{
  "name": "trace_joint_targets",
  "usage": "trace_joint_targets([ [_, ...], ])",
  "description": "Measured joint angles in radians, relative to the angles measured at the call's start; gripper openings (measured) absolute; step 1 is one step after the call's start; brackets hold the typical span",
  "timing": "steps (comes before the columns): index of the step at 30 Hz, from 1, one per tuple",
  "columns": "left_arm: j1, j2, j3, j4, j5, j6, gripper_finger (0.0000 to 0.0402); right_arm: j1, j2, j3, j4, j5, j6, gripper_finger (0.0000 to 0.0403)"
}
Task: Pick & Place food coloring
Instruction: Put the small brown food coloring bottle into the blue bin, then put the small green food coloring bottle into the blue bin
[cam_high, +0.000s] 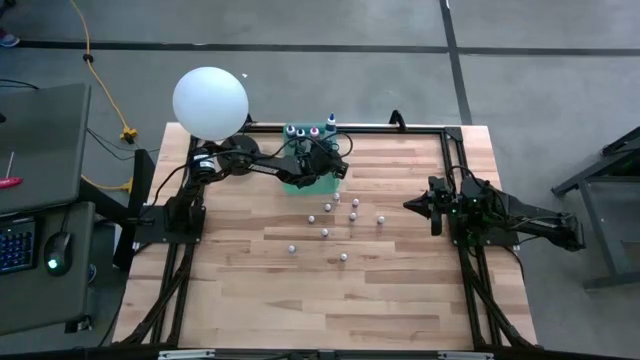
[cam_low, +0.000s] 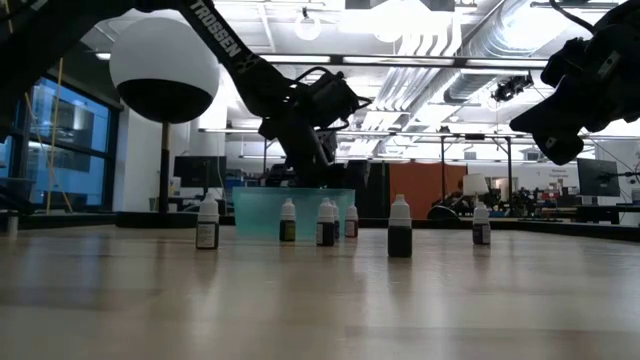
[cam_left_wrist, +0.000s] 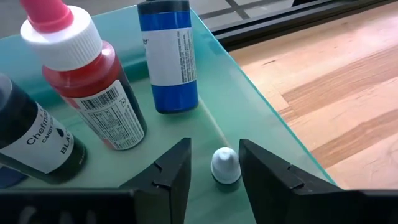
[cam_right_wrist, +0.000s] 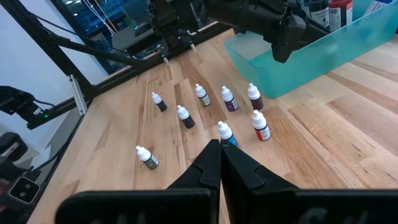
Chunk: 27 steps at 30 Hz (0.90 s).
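Observation:
My left gripper (cam_left_wrist: 214, 149) stands open over the right part of the translucent green tray (cam_left_wrist: 249, 93), slanting down. A tiny food coloring bottle, seen by its white cap (cam_left_wrist: 225, 165), stands upright on the tray floor between the fingers. Larger red (cam_left_wrist: 93, 87), blue (cam_left_wrist: 166, 56) and black (cam_left_wrist: 31, 137) bottles stand in the tray beyond. Several tiny bottles (cam_high: 340, 215) stand scattered on the wooden table. My right gripper (cam_right_wrist: 219, 149) waits shut at the table's right side (cam_high: 410, 204). My left gripper has the tiny bottle's white cap (cam_left_wrist: 225, 165) between its parted fingers. The cap sits right beside one finger (cam_left_wrist: 261, 168) and well apart from the other; I cannot tell whether it touches. The bottle stands on the tray floor.
A big white ball lamp (cam_high: 210, 102) stands at the table's far left corner. The tray (cam_high: 292, 184) sits at the far middle. Loose bottles (cam_right_wrist: 258, 124) dot the table's centre between tray and right arm; the near half of the table is bare wood.

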Motion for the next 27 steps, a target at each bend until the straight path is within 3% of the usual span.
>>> trace_joint_targets([
  [9, 0.000, 0.000, 0.004, -0.002, -0.006, 0.015, 0.0134, 0.000, 0.000, 0.000, 0.000, 0.000, -0.001, 0.0000],
  [19, -0.001, 0.000, 0.108, -0.004, 0.009, 0.169, 0.0134, 0.000, 0.000, 0.000, 0.000, 0.000, 0.000, 0.0000],
  [27, -0.009, 0.000, 0.232, -0.161, -0.003, 0.224, 0.0134, 0.000, 0.000, 0.000, 0.000, 0.000, -0.001, 0.0000],
])
